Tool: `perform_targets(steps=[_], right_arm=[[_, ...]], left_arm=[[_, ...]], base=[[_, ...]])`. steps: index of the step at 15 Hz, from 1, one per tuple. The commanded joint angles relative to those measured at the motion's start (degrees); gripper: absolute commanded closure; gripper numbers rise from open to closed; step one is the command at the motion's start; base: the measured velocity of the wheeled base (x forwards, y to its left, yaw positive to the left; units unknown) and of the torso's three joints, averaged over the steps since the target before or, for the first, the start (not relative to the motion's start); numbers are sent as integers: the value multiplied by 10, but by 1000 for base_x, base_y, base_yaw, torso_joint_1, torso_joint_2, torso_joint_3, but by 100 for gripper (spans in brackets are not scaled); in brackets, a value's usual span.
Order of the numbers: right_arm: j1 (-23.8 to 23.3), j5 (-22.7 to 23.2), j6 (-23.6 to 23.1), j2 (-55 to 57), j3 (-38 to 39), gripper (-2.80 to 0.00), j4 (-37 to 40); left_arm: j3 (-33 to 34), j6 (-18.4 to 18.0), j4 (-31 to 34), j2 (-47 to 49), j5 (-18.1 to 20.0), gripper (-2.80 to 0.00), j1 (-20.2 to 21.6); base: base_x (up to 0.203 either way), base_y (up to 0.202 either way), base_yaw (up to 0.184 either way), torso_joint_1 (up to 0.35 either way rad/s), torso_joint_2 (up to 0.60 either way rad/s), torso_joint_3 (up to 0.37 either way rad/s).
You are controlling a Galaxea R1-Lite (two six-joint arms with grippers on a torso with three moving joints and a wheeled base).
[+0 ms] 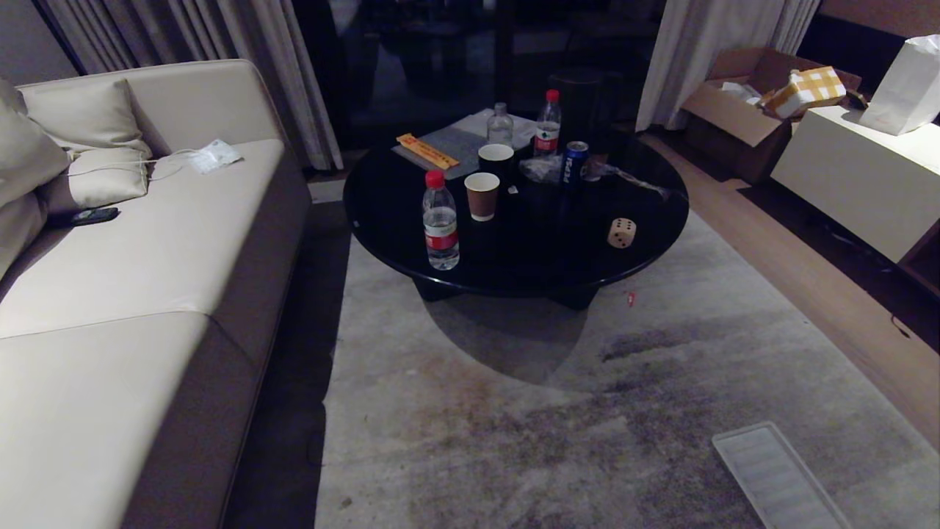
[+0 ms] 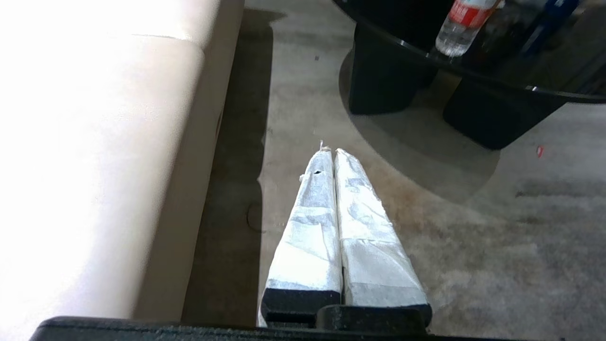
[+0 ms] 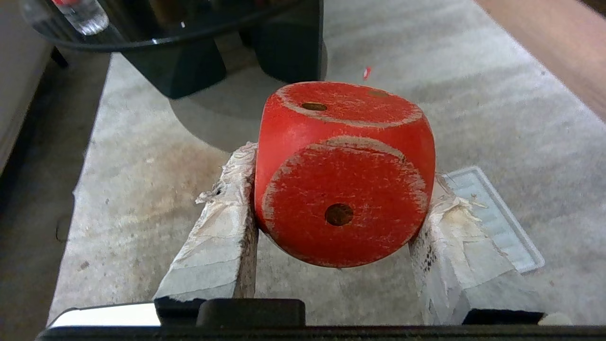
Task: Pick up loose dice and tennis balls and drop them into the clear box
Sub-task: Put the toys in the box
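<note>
In right claw (image 3: 338,208): worn red wooden die (image 3: 343,173), clamped
Left claw (image 2: 329,154): closed, empty
Outstanding: beige dotted die (image 1: 621,233) on round black surface (image 1: 514,257)
Clear box: unseen

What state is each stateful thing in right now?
red die: clamped in the right gripper, above the rug.
left gripper: shut, empty.
beige die: loose on the round table.
near water bottle: upright, capped.
ribbed clear lid: flat on the rug.
</note>
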State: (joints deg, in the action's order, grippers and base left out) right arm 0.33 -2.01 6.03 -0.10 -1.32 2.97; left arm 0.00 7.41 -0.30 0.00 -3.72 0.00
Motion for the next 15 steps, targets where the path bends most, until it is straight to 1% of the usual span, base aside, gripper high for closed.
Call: perform_targets(steps=[1,12,15], right_arm=[[0,0,0,1,0,0,0],[0,0,1,1,0,0,0],[0,0,1,1,0,0,0]], left_arm=[[1,1,0,1,-1,0,0],[1,0,0,1,-1,0,0],[1,-3,0,0,-1,0,0]], base=[[0,0,0,5,0,200],[0,0,0,3,1,203],[0,0,0,2,6,108]])
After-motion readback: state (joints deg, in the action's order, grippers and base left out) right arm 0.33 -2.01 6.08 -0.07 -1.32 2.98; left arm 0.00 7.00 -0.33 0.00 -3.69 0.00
